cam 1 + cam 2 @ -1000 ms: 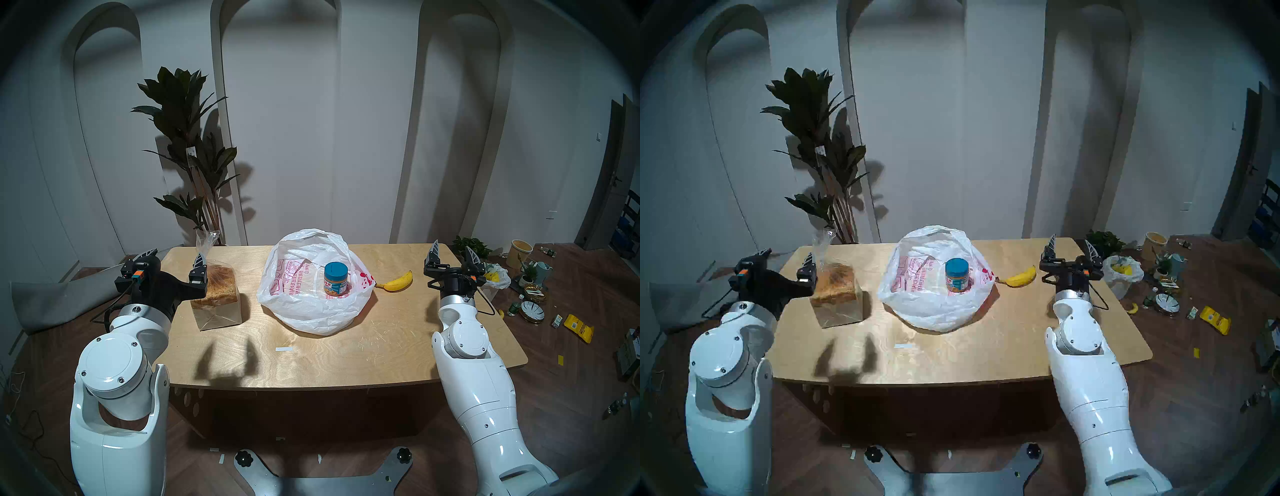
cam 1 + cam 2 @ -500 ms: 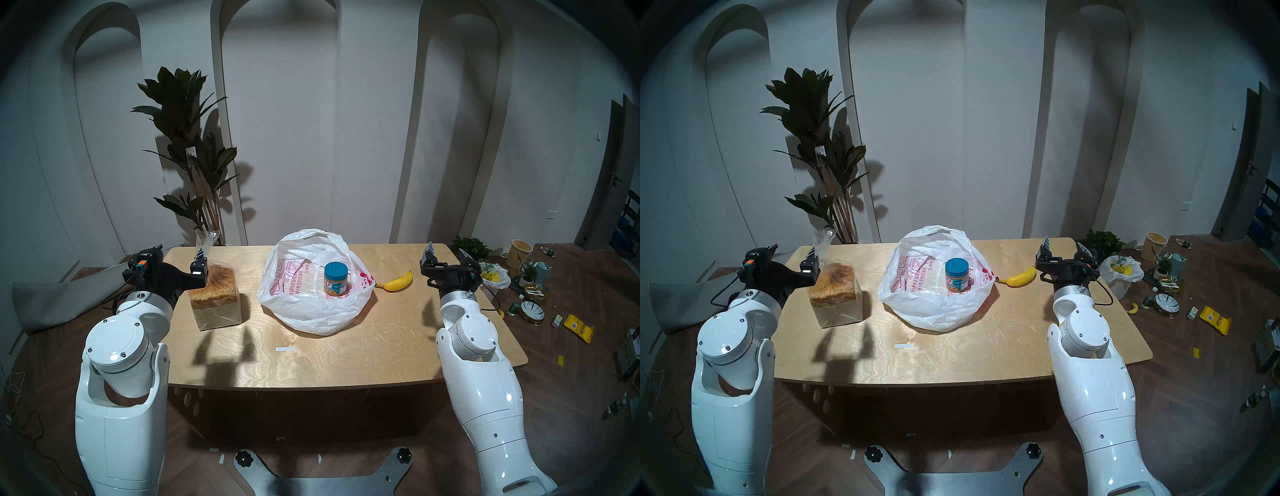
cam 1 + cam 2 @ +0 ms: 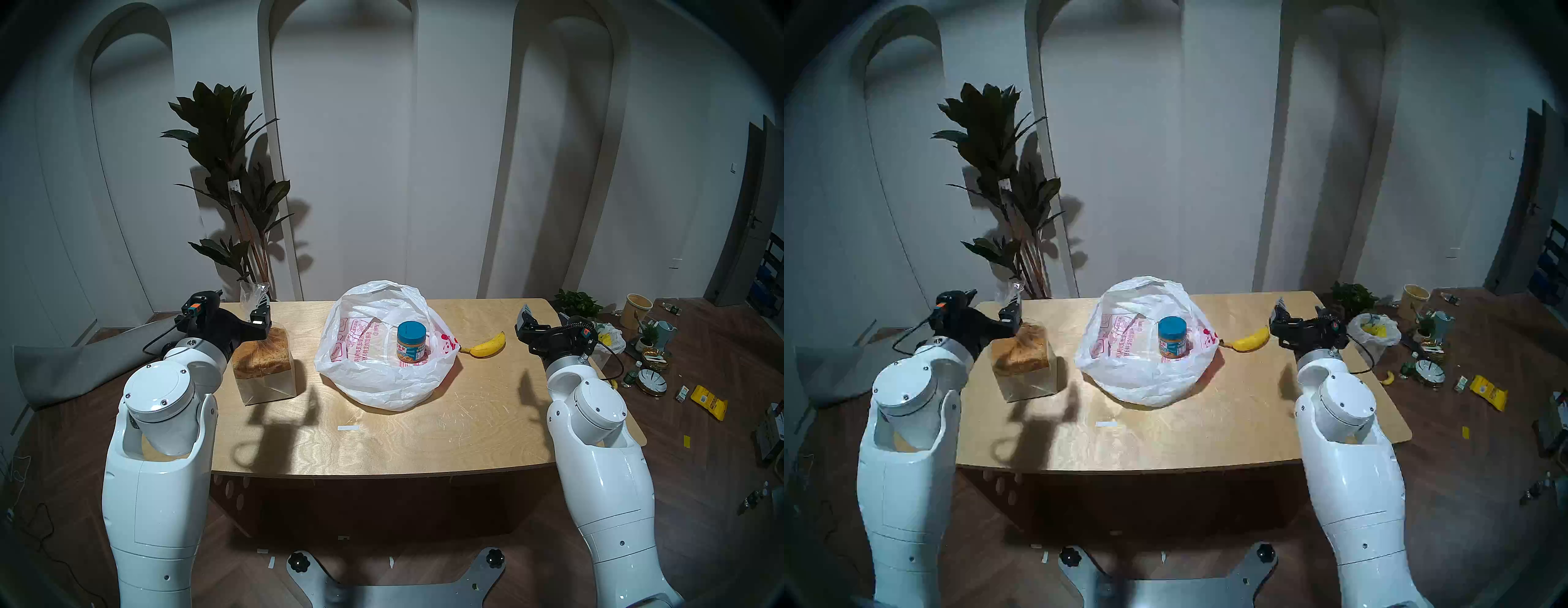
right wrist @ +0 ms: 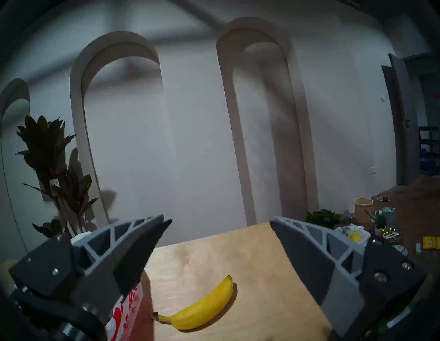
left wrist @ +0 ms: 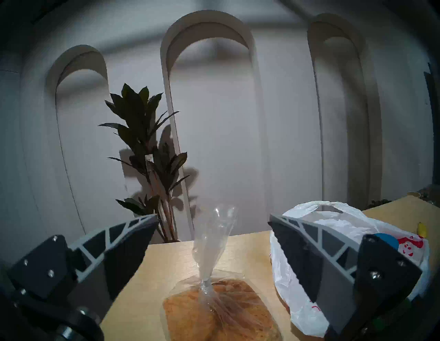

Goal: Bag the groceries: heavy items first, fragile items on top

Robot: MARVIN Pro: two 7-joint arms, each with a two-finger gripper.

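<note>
Table (image 3: 382, 441) holds bag (image 3: 373, 382) centre, jar (image 3: 410, 342) inside. Loaf (image 3: 263, 365) at 9 o'clock: soft, crushable; grip twisted wrap top. Left gripper (image 5: 213, 219) wide, empty, level with twist. Right gripper (image 4: 221, 220) wide, empty, above banana (image 4: 202, 307).

Head pair up high, wrist cams down low

Head views look down on the whole table (image 3: 382, 433); both wrist cams face level toward the wall, sharing the bag (image 5: 297, 273) edge.
</note>
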